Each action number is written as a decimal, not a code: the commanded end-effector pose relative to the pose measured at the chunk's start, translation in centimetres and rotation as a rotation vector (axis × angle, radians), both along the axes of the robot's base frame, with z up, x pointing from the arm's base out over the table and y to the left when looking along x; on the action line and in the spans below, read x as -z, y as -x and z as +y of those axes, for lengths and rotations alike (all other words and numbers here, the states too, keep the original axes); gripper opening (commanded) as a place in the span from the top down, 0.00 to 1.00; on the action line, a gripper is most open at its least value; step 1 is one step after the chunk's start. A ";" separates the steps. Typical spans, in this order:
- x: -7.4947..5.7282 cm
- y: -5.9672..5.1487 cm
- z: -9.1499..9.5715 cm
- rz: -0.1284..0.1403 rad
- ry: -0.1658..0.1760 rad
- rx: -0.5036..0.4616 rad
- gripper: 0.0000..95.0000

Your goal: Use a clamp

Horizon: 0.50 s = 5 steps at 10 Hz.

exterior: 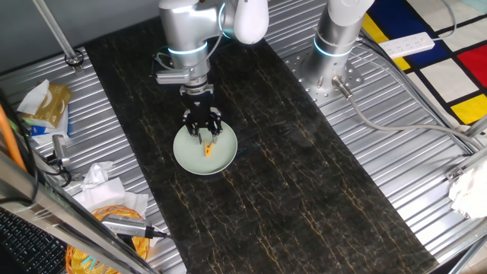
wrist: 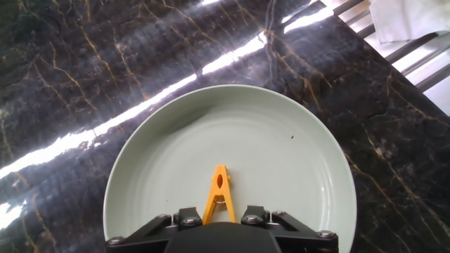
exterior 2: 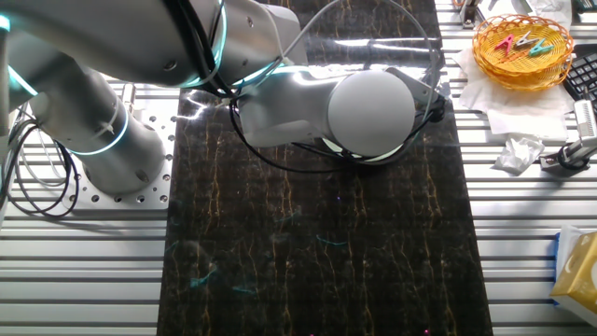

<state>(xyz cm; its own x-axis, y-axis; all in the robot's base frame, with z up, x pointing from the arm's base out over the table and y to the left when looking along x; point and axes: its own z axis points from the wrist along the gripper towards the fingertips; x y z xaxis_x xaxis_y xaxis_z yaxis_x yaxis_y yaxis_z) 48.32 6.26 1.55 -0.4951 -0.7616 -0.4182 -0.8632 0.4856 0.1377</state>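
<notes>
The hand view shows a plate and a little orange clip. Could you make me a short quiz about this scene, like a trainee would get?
1. True or false: the orange clip lies on the pale green plate.
2. In the one fixed view, the gripper is: A) directly over the plate, B) far off to one side, C) out of view.
3. What is the plate resting on?

Key: 1 true. 2 A. 3 A dark marble-patterned mat.

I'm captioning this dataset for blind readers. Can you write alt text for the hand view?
An orange clamp points away from the camera over a round pale green plate, directly ahead of the gripper. The plate sits on dark marble-patterned table.
</notes>
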 end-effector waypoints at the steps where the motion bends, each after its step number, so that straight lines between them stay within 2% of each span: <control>1: -0.1 -0.1 0.1 0.002 -0.002 0.001 0.40; 5: -0.1 -0.1 0.5 0.004 0.000 0.010 0.40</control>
<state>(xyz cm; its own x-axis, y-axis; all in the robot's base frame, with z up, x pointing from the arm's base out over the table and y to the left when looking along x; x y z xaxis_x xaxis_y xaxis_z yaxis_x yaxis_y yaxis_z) 48.29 6.73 1.74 -0.5049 -0.7569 -0.4149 -0.8576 0.4943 0.1417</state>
